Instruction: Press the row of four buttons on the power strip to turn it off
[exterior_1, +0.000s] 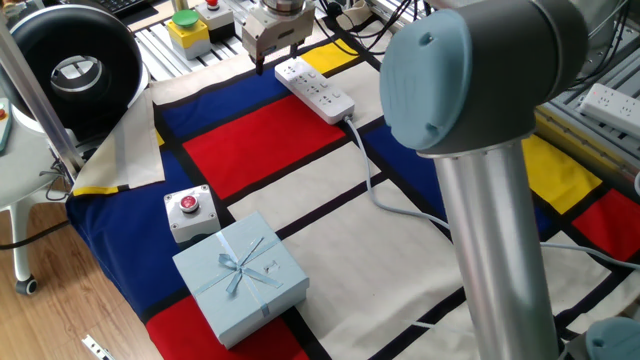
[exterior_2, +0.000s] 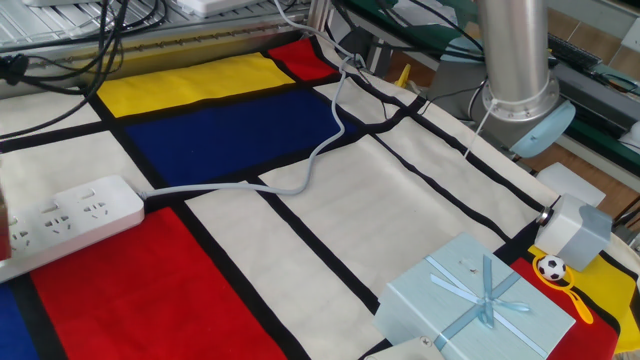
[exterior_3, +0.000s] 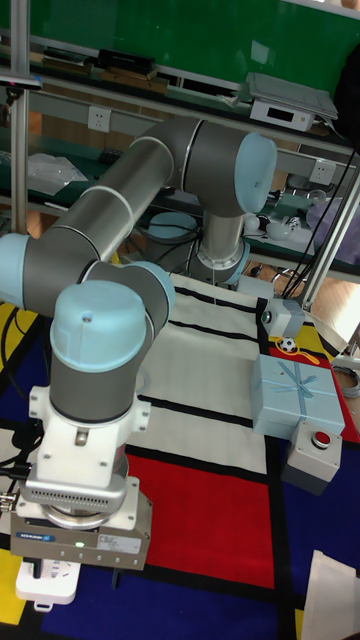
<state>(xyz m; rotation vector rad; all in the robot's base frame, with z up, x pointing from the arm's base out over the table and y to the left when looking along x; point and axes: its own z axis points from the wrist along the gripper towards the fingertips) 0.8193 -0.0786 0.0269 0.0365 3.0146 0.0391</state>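
Observation:
The power strip lies slanted on the coloured cloth at the back of the table, and its pale grey cord trails toward the front. My gripper hangs over the strip's far end, its dark fingertips just beside that end. A gap shows between the fingers. In the other fixed view the strip shows its sockets and the gripper is almost wholly off the left edge. The four buttons are small but show beside the sockets. In the tall view the strip peeks out below the gripper's housing.
A pale blue gift box and a red button in a grey housing stand near the front left. A green button in a yellow housing sits at the back beside a black round device. My arm's big elbow fills the right.

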